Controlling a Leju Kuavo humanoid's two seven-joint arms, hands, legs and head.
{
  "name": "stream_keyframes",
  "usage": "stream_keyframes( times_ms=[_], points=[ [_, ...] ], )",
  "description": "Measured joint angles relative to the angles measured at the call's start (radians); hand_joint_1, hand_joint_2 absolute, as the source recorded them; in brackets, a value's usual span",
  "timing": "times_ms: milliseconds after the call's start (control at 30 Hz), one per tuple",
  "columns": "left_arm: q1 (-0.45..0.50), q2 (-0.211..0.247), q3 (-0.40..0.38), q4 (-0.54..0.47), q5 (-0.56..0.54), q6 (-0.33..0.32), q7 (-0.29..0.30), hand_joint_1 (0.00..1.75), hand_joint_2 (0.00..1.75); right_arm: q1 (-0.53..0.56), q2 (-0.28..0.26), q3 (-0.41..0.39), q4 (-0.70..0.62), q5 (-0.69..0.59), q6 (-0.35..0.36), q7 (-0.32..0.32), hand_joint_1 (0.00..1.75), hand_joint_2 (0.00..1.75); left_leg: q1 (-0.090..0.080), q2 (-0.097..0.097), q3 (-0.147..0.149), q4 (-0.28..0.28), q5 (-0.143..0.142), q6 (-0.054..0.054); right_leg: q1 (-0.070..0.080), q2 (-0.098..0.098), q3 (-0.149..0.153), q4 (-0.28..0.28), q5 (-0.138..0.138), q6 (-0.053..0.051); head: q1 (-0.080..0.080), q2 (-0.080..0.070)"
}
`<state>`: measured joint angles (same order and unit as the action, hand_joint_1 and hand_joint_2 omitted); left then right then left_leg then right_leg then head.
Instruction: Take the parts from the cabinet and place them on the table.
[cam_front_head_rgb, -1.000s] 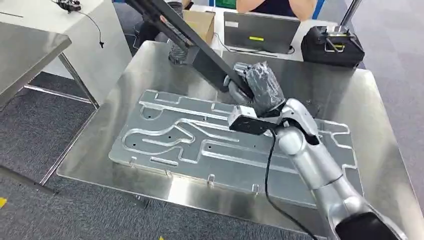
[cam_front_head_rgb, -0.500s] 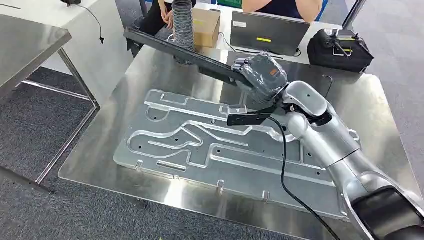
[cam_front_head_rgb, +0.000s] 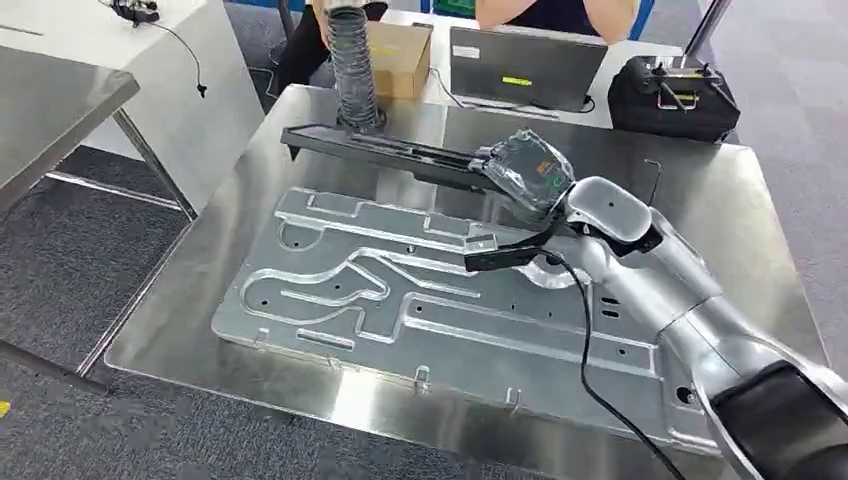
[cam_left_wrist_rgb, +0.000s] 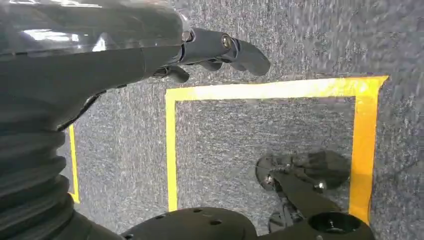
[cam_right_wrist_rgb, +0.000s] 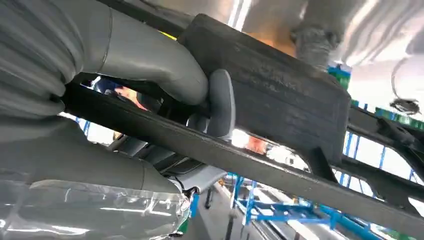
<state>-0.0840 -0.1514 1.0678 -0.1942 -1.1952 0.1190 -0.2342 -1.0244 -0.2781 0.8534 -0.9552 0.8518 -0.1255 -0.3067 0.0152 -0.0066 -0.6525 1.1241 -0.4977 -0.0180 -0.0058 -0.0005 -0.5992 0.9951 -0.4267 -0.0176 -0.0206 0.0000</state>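
Note:
My right hand (cam_front_head_rgb: 527, 176) grips one end of a long black part (cam_front_head_rgb: 380, 153). The part stretches out to the left, nearly level, just above the steel table (cam_front_head_rgb: 730, 210) near its far edge. In the right wrist view my thumb (cam_right_wrist_rgb: 150, 55) presses on the black part (cam_right_wrist_rgb: 280, 95), with its dark bars running across the picture. My left hand (cam_left_wrist_rgb: 200, 50) hangs over grey carpet, its fingers loosely curled and holding nothing.
A large machined aluminium plate (cam_front_head_rgb: 420, 300) covers most of the table. A ribbed grey hose (cam_front_head_rgb: 352, 65) stands at the far left corner. Behind it are a cardboard box (cam_front_head_rgb: 400, 45), a laptop (cam_front_head_rgb: 525, 65), a black bag (cam_front_head_rgb: 665, 95) and a seated person (cam_front_head_rgb: 540, 12). Another table (cam_front_head_rgb: 50, 100) stands left.
The black part has swung down from a steep tilt to almost level above the table, and my right hand has lowered with it. The head view has shifted slightly.

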Motion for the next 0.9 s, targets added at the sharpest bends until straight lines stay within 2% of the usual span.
stream_keyframes(
  times_ms=[67,100,133,167,233,267,300,367,400,433,467,500,567,600,633,667,733,767,800,900],
  points=[
    [0.0,0.0,0.0,0.0,0.001,0.004,0.0,0.0,1.75,-0.001,0.006,0.026,0.027,0.0,-0.005,-0.005,1.73,1.75,0.0,0.0,-0.077,0.158,-0.065,-0.004,0.004,0.0,0.001,0.001,-0.002,-0.003,0.0,0.0],
    [0.001,0.0,0.0,0.0,0.003,0.006,0.0,0.0,1.75,0.0,0.01,0.04,0.043,0.0,-0.006,-0.008,1.73,1.75,0.0,0.0,-0.106,0.21,-0.072,-0.004,0.006,0.001,0.002,0.002,-0.003,-0.004,0.0,0.0],
    [0.001,0.0,0.0,0.0,0.003,0.007,0.0,0.0,1.75,0.001,0.014,0.053,0.06,0.0,-0.009,-0.011,1.73,1.75,0.0,0.0,-0.107,0.202,-0.053,-0.003,0.007,0.002,0.003,0.003,-0.005,-0.004,0.0,0.0],
    [0.001,0.0,0.001,0.0,0.004,0.008,-0.001,0.0,1.75,0.002,0.019,0.062,0.07,0.0,-0.011,-0.011,1.73,1.75,0.0,0.0,-0.086,0.149,-0.015,-0.001,0.008,0.004,0.006,0.005,-0.008,-0.004,0.0,0.0],
    [0.001,0.001,0.002,0.0,0.01,0.01,-0.002,0.0,1.75,0.0,0.03,0.075,0.093,-0.002,-0.021,-0.012,1.73,1.75,-0.001,0.0,0.0,-0.035,0.082,0.008,0.009,0.005,0.014,0.01,-0.017,0.0,0.0,0.0],
    [0.002,0.001,0.003,0.0,0.011,0.011,-0.003,0.0,1.75,0.0,0.036,0.08,0.108,-0.006,-0.027,-0.015,1.73,1.75,-0.003,0.0,0.026,-0.085,0.08,0.015,0.009,0.005,0.015,0.011,-0.022,0.004,0.0,0.0],
    [0.0,0.0,0.004,0.0,0.013,0.011,-0.004,0.0,1.75,-0.003,0.042,0.087,0.124,-0.01,-0.031,-0.019,1.73,1.75,-0.007,0.0,0.035,-0.105,0.076,0.017,0.016,0.006,0.01,0.02,-0.024,0.009,0.0,0.0],
    [-0.001,0.0,0.005,0.0,0.014,0.011,-0.006,0.0,1.75,0.0,0.058,0.1,0.155,-0.016,-0.034,-0.026,1.73,1.75,-0.008,-0.002,0.032,-0.099,0.076,0.022,0.013,0.006,0.009,0.016,-0.024,0.017,0.0,0.0],
    [0.002,0.0,0.005,0.0,0.014,0.012,-0.006,0.0,1.75,0.0,0.063,0.105,0.167,-0.021,-0.037,-0.03,1.73,1.75,-0.01,-0.002,0.032,-0.102,0.077,0.028,0.013,0.006,0.01,0.014,-0.024,0.022,0.0,0.0],
    [0.002,-0.001,0.005,0.0,0.014,0.012,-0.008,0.0,1.75,0.001,0.068,0.109,0.175,-0.023,-0.04,-0.034,1.73,1.75,-0.001,-0.001,0.038,-0.113,0.082,0.036,0.011,0.006,0.007,0.017,-0.031,0.028,0.0,0.0],
    [0.001,-0.002,0.006,0.0,0.014,0.012,-0.009,0.0,1.75,0.002,0.069,0.113,0.185,-0.024,-0.046,-0.034,1.73,1.75,-0.002,0.0,0.041,-0.118,0.084,0.039,0.009,0.004,0.0,0.04,-0.048,0.035,0.0,0.0],
    [-0.002,-0.002,0.006,0.0,0.014,0.012,-0.01,0.0,1.75,0.002,0.072,0.117,0.194,-0.025,-0.053,-0.034,0.0,0.0,-0.001,0.0,0.041,-0.118,0.084,0.044,0.006,0.005,-0.028,0.101,-0.082,0.041,0.0,0.0],
    [-0.003,-0.002,0.006,0.0,0.014,0.012,-0.01,0.0,1.75,0.01,0.079,0.126,0.21,-0.025,-0.058,-0.034,0.0,0.0,-0.001,0.0,0.041,-0.118,0.082,0.046,-0.002,0.004,-0.113,0.272,-0.154,0.052,0.0,0.0],
    [-0.003,-0.002,0.006,0.0,0.014,0.012,-0.01,0.0,1.75,0.016,0.079,0.129,0.217,-0.025,-0.059,-0.034,0.0,0.0,-0.001,0.0,0.041,-0.117,0.081,0.047,-0.005,0.004,-0.144,0.327,-0.164,0.055,0.0,0.0],
    [-0.001,-0.002,0.006,0.0,0.014,0.012,-0.01,0.0,1.75,0.02,0.08,0.134,0.225,-0.025,-0.061,-0.032,0.0,0.0,-0.001,-0.001,0.043,-0.117,0.08,0.046,-0.009,0.004,-0.153,0.333,-0.15,0.057,0.0,0.0],
    [0.0,-0.002,0.006,0.0,0.014,0.012,-0.011,0.0,1.75,0.021,0.081,0.14,0.231,-0.024,-0.066,-0.031,0.0,0.0,-0.001,-0.002,0.045,-0.116,0.078,0.044,-0.012,0.003,-0.138,0.29,-0.115,0.058,0.0,0.0],
    [0.001,-0.003,0.006,0.0,0.012,0.011,-0.012,0.0,1.75,0.02,0.082,0.144,0.235,-0.024,-0.07,-0.031,0.0,0.0,0.001,-0.002,0.052,-0.11,0.071,0.037,-0.016,0.001,-0.054,0.105,-0.014,0.056,0.0,0.0],
    [0.0,-0.003,0.006,0.0,0.01,0.01,-0.012,0.0,1.75,0.019,0.082,0.144,0.238,-0.024,-0.073,-0.031,0.0,0.0,0.001,-0.002,0.053,-0.109,0.067,0.031,-0.016,0.0,-0.023,0.029,0.001,0.054,0.0,0.0],
    [-0.001,-0.003,0.006,0.0,0.009,0.01,-0.012,0.0,1.75,0.019,0.083,0.146,0.242,-0.024,-0.076,-0.031,0.0,0.0,-0.004,-0.003,0.051,-0.107,0.065,0.026,-0.005,0.0,-0.016,0.021,-0.005,0.049,0.0,0.0],
    [-0.001,-0.003,0.006,0.0,0.006,0.008,-0.012,0.0,1.75,0.023,0.083,0.151,0.248,-0.024,-0.081,-0.031,0.0,0.0,-0.002,-0.001,0.056,-0.115,0.066,0.01,-0.001,0.005,-0.018,0.023,-0.006,0.032,0.0,0.0]
  ],
)
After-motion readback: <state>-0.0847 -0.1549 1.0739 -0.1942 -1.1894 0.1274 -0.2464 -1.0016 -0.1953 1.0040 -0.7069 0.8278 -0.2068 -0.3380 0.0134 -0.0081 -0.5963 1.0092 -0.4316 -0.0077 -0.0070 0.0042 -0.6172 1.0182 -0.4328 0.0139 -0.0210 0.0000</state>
